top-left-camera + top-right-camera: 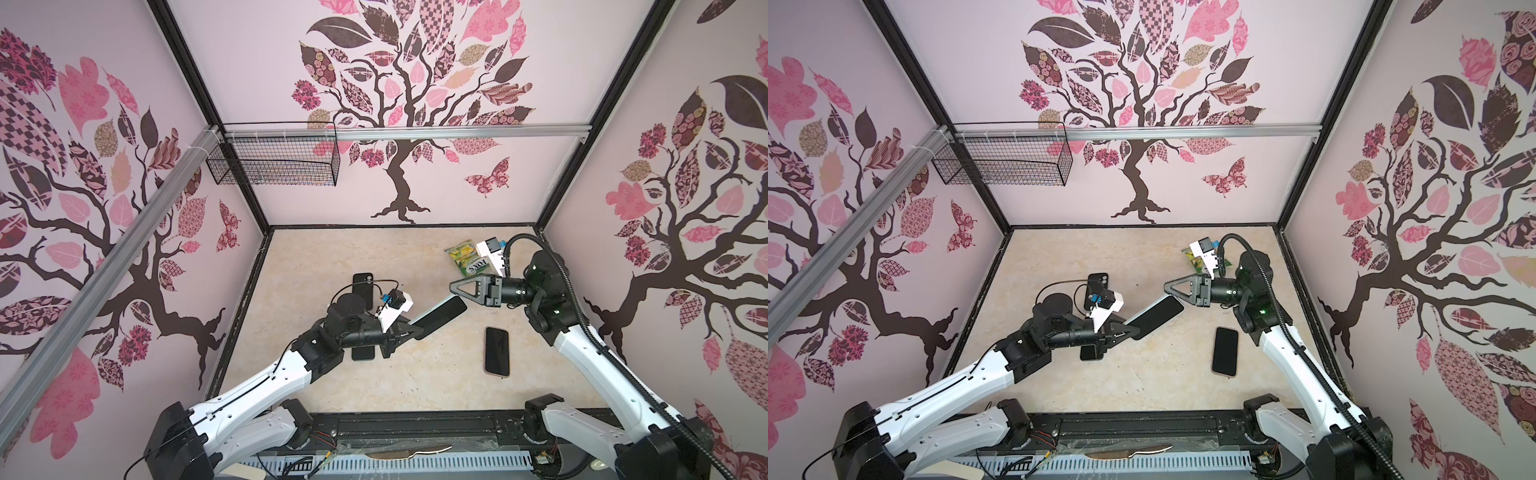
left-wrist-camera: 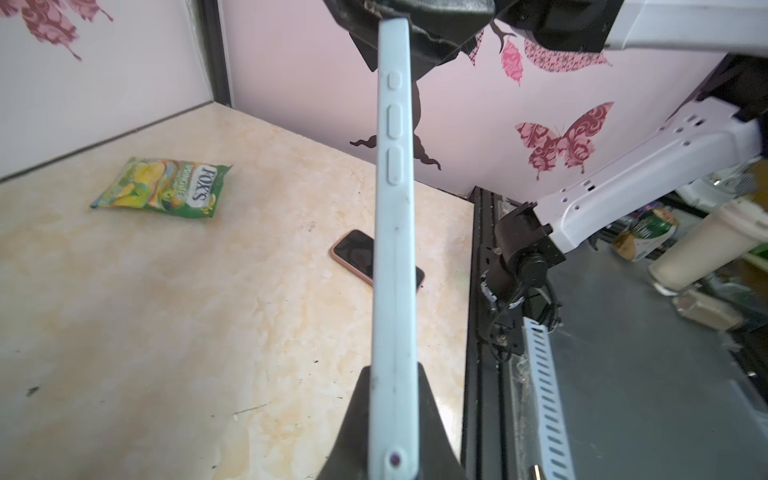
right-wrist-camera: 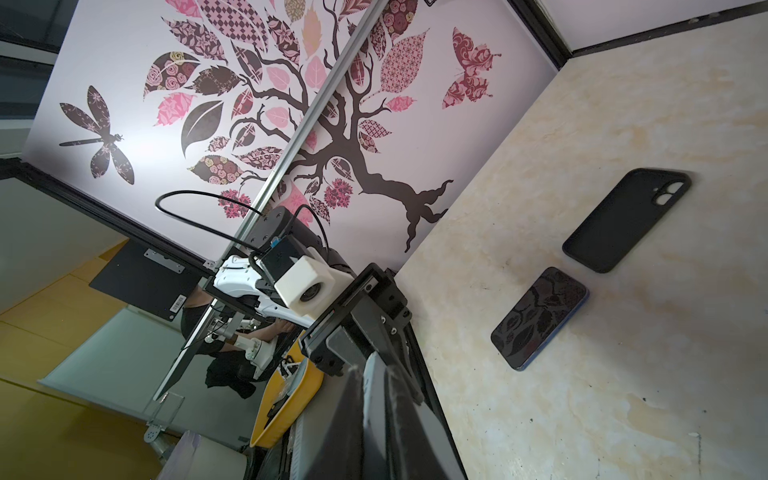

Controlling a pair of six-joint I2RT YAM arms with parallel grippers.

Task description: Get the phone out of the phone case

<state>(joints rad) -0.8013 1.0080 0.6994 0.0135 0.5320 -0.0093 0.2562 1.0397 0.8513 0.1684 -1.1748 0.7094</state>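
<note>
**Operator A:** Where my left gripper (image 1: 419, 331) clamps shut on the near end, which way does the phone (image 1: 443, 315) run?

**Operator B:** It is held off the table (image 1: 415, 374), seated in its pale-blue case (image 2: 392, 249). The long axis slants away toward my right gripper (image 1: 455, 289), whose jaws look closed on the far end. Both arms reach it, and I judge the peel starts at the right.

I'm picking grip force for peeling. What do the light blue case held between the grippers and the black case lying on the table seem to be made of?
Light blue case: looks like soft matte silicone or rubbery plastic; dull sheen, scuff marks, buttons moulded into the edge. Black case: probably similar matte silicone or TPU; even, unreflective surface with rounded camera cutouts.
</note>
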